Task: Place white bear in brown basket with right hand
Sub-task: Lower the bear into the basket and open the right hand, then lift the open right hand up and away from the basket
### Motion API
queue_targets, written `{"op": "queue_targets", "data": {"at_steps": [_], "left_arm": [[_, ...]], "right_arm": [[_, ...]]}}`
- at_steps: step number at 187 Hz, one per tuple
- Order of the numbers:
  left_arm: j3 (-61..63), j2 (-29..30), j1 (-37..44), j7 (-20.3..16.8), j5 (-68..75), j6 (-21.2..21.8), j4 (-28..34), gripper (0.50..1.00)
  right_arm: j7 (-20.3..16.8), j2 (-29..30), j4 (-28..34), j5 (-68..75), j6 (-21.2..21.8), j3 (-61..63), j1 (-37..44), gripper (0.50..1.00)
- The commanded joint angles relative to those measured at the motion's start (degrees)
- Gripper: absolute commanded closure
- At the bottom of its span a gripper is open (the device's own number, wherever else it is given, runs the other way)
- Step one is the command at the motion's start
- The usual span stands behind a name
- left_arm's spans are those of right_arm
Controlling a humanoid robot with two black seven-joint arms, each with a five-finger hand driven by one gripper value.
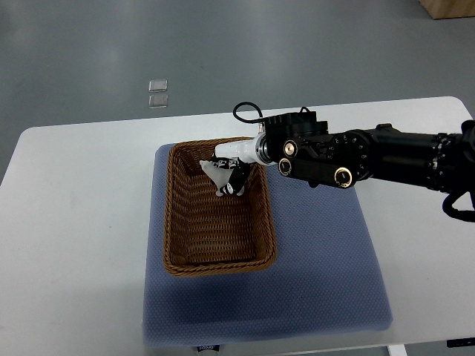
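Right hand holds the bear over the far end of the basket.

The robot's black, jointed right hand [231, 174], reaching in from the right edge on a thick black arm, has its fingers curled around a small white plush bear [217, 174], which sits over the far end of the brown rectangular woven wicker basket [178, 222]. Whether the bear already rests on the weave or hangs just above it cannot be told from this steep view. The basket stands on a blue-grey padded fabric mat [326, 267], which lies on a white rounded table [74, 208]; the mat likely keeps the basket from sliding. Reaching across the right wall puts the toy inside the rim, so letting go looks like the remaining step. The left arm is out of view.
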Motion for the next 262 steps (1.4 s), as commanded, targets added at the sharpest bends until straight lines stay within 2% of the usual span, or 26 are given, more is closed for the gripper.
{"op": "queue_targets", "data": {"at_steps": [1, 22, 29, 65, 80, 95, 134, 182, 200, 218, 226, 245, 262], "left_arm": [[0.0, 0.0, 0.0, -0.02, 0.0, 0.02, -0.01, 0.5], [0.0, 0.0, 0.0, -0.02, 0.0, 0.02, -0.01, 0.5], [0.0, 0.0, 0.0, -0.02, 0.0, 0.02, -0.01, 0.5], [0.0, 0.0, 0.0, -0.02, 0.0, 0.02, -0.01, 0.5], [0.0, 0.0, 0.0, -0.02, 0.0, 0.02, -0.01, 0.5], [0.0, 0.0, 0.0, -0.02, 0.0, 0.02, -0.01, 0.5], [0.0, 0.0, 0.0, -0.02, 0.0, 0.02, -0.01, 0.5], [0.0, 0.0, 0.0, -0.02, 0.0, 0.02, -0.01, 0.5], [0.0, 0.0, 0.0, -0.02, 0.0, 0.02, -0.01, 0.5], [0.0, 0.0, 0.0, -0.02, 0.0, 0.02, -0.09, 0.5], [0.0, 0.0, 0.0, -0.02, 0.0, 0.02, -0.27, 0.5], [0.0, 0.0, 0.0, -0.02, 0.0, 0.02, -0.36, 0.5], [0.0, 0.0, 0.0, -0.02, 0.0, 0.02, -0.27, 0.5]], "right_arm": [[0.0, 0.0, 0.0, 0.01, 0.0, 0.12, -0.05, 0.918], [0.0, 0.0, 0.0, 0.01, 0.09, 0.12, -0.05, 0.885], [0.0, 0.0, 0.09, 0.01, 0.09, 0.21, 0.04, 0.846], [0.0, 0.0, 0.09, 0.1, 0.09, 0.56, -0.05, 0.746], [0.0, 0.0, 0.0, 0.1, 0.09, 0.65, 0.04, 0.744], [0.0, 0.0, 0.0, 0.18, 0.09, 0.73, 0.13, 0.713], [0.0, 0.0, 0.0, 0.71, 0.18, 1.44, 0.83, 0.685], [0.09, 0.0, 0.0, 1.15, 0.35, 6.36, 2.15, 0.677], [0.62, -2.29, 0.0, 1.33, 0.09, 11.63, 1.98, 0.677], [2.9, -5.01, -0.35, 1.41, -0.79, 20.16, -0.31, 0.666], [4.66, -6.24, -0.53, 1.41, -2.54, 25.6, -4.26, 0.642], [7.03, -7.03, -0.88, 1.41, -6.42, 36.94, -12.09, 0.64], [9.32, -6.42, -0.79, 2.12, -8.96, 51.18, -21.4, 0.609]]}}
